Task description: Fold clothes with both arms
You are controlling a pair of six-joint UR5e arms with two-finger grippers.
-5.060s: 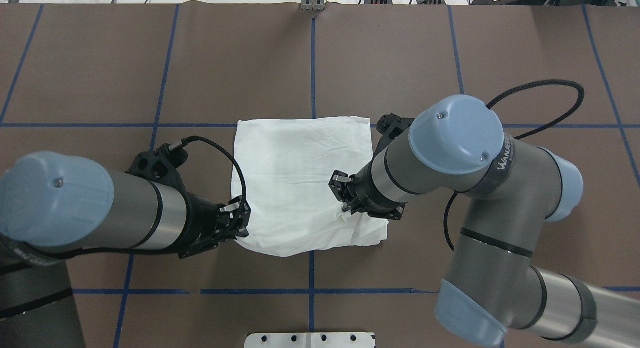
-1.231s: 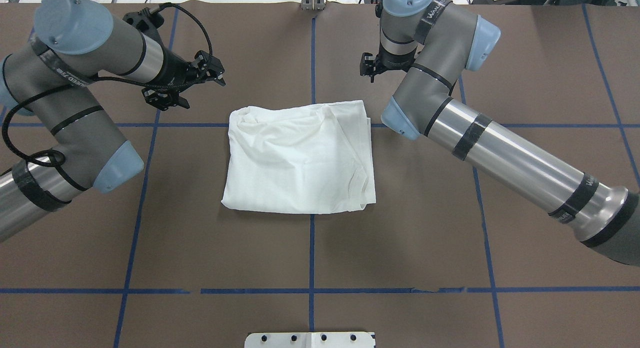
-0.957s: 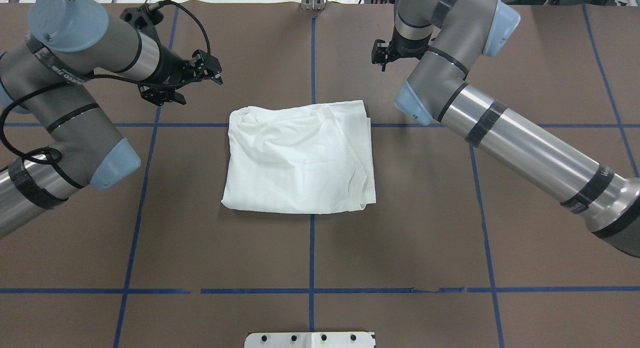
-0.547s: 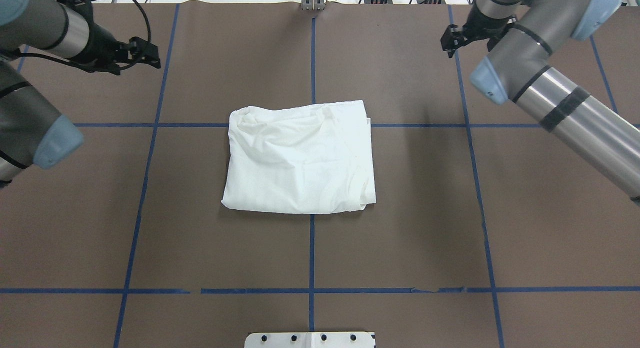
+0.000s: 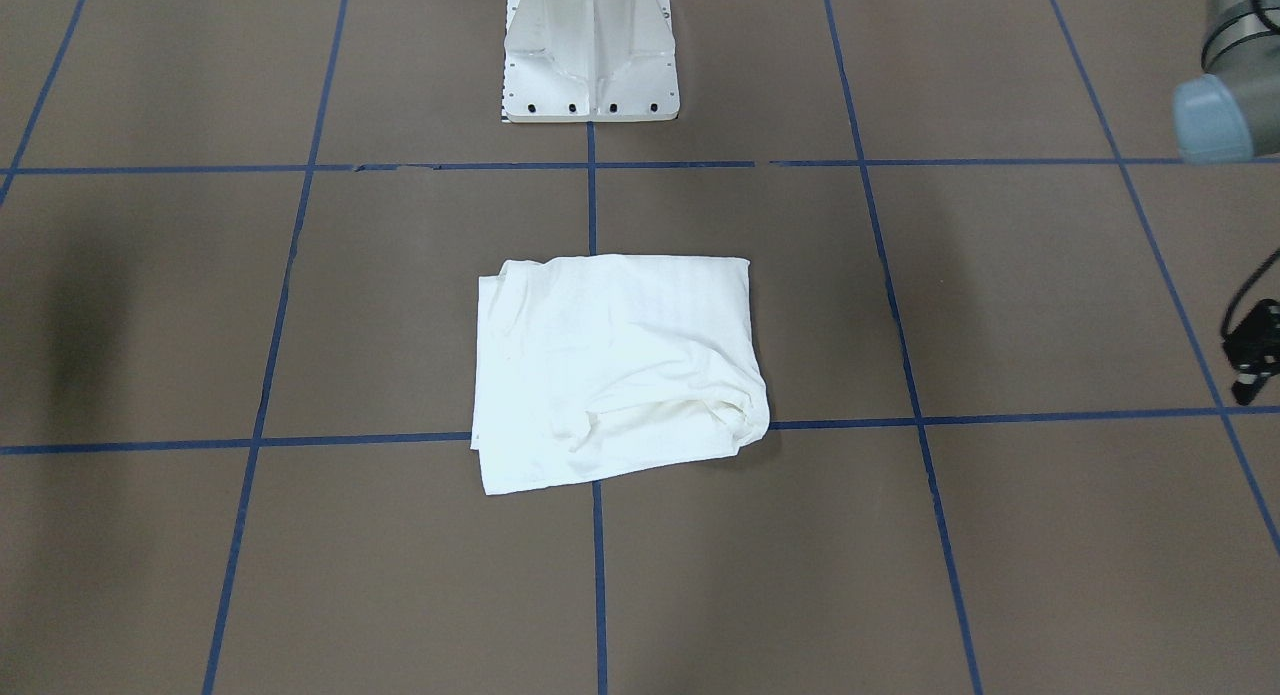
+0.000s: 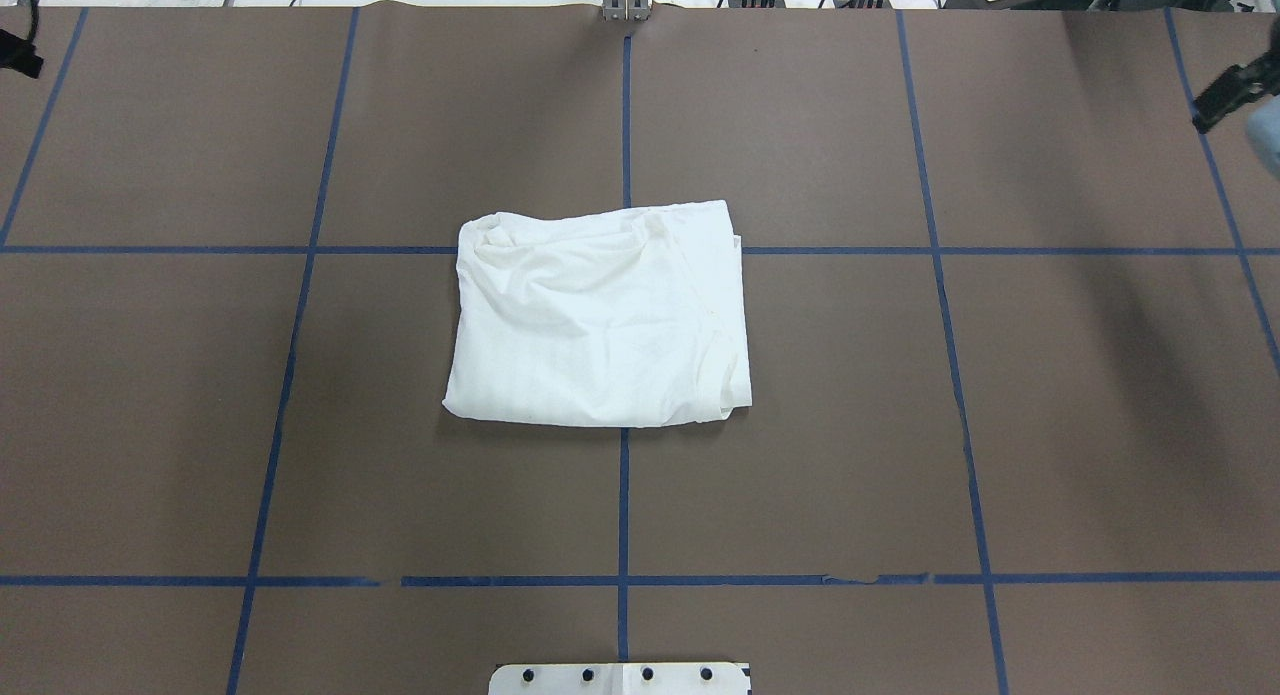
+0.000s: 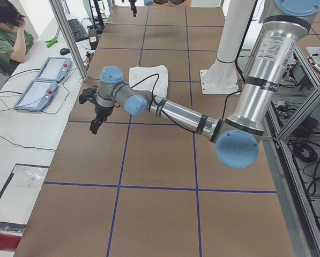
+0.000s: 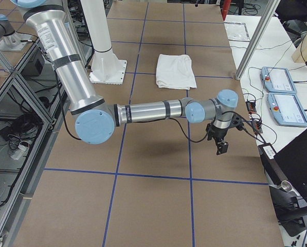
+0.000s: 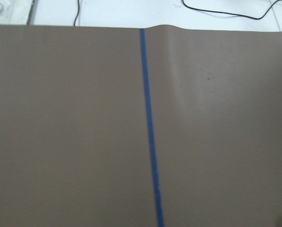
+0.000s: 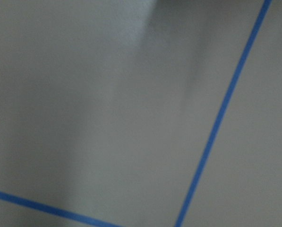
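- Left gripper (image 7: 95,120) and right gripper (image 8: 220,144) flank the folded T-shirt (image 6: 600,320), well apart, seemingly equally far.
- Its long axis runs from one to the other.
- Their opening: both wide open.

A robotics lab: a brown table (image 6: 800,425) gridded with blue tape (image 6: 622,505), aluminium frame posts (image 7: 69,38), and teach pendants (image 7: 54,68) on a white side bench (image 7: 20,123).

We are counting one white T-shirt (image 6: 600,320), two arms, the left arm (image 7: 176,111) and the right arm (image 8: 148,110), two grippers, the left gripper (image 7: 95,127) and the right gripper (image 8: 221,148), one white pedestal (image 5: 590,50), one person (image 7: 4,37), and, seemingly, two control tablets (image 7: 53,67), showing small.
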